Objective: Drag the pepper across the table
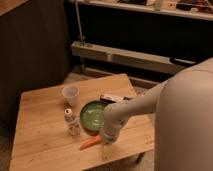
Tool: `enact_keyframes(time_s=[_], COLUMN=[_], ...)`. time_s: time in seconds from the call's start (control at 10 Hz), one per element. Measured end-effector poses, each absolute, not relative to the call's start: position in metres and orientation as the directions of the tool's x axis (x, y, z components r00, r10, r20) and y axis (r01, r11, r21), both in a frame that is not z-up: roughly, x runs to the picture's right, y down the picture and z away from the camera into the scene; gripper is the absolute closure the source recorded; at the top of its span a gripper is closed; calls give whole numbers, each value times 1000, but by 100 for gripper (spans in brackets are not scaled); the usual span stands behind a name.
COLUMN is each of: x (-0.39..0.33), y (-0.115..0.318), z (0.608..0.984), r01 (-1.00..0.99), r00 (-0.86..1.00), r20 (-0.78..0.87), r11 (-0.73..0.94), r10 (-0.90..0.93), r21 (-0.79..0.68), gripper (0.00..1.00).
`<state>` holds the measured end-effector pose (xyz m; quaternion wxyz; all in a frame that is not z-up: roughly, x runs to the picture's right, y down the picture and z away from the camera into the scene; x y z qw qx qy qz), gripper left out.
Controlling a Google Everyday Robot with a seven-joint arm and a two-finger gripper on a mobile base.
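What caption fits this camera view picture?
Robot's gripper beside the pepper on the wooden table, near a green bowl.

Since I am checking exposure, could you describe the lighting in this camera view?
Camera view: warm, dim light on the table; the shelving behind is nearly black; the end effector, low beside the pepper near the front edge, stands out pale against the wood.

Lab-like room: metal shelving, low wooden table.
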<state>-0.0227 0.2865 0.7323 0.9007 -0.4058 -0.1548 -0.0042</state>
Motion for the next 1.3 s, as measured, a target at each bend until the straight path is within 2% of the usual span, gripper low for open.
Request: enact_keyframes(time_s=[1.3], x=[-46], y=[291], z=[754], r01=[148], r00=[948], r20=[305], r11=[721], r10=[91], r21=[-677], gripper=[20])
